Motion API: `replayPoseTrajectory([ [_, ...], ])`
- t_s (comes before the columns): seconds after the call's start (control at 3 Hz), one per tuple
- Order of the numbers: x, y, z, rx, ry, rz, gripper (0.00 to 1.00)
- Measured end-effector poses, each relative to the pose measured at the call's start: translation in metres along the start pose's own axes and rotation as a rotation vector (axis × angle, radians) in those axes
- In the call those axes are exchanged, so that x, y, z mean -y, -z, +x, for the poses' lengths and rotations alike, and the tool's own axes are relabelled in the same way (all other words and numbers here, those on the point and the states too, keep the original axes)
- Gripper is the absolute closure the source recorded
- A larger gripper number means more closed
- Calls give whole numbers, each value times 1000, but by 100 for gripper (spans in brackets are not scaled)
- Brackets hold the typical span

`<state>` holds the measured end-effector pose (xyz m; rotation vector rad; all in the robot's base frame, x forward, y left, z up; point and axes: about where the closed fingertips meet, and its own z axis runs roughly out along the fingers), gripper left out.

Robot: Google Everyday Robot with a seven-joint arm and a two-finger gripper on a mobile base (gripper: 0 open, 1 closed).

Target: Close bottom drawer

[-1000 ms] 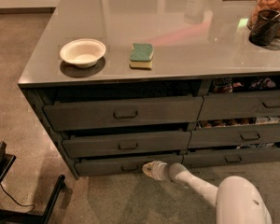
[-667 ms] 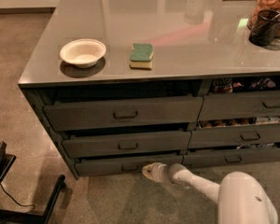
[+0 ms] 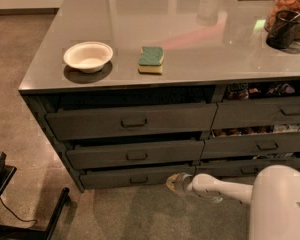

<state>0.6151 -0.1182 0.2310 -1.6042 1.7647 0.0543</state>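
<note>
Since the earlier frames the hand [image 3: 174, 182] has slid a little to the right along the foot of the cabinet, and the white arm [image 3: 217, 189] behind it has risen and shifted right with it. The bottom drawer [image 3: 135, 177] looks unchanged: its slim dark front lies just left of the hand, which sits low at that front's right end. We cannot tell whether they touch, but the hand is closed. A dark gap shows along the top of that front. Above the hand and to its left are the two taller drawer fronts [image 3: 134, 121], both standing out a bit from the frame. Higher up, on the grey table [image 3: 205, 54], a white bowl [image 3: 88, 57] sits well up and left of the hand, with a green and yellow sponge [image 3: 151, 60] nearly straight above the hand.
</note>
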Motion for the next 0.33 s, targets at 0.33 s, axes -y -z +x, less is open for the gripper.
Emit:
replayPoseTrajectory([
  [0.33, -32, 20, -18, 1, -13, -60, 88],
])
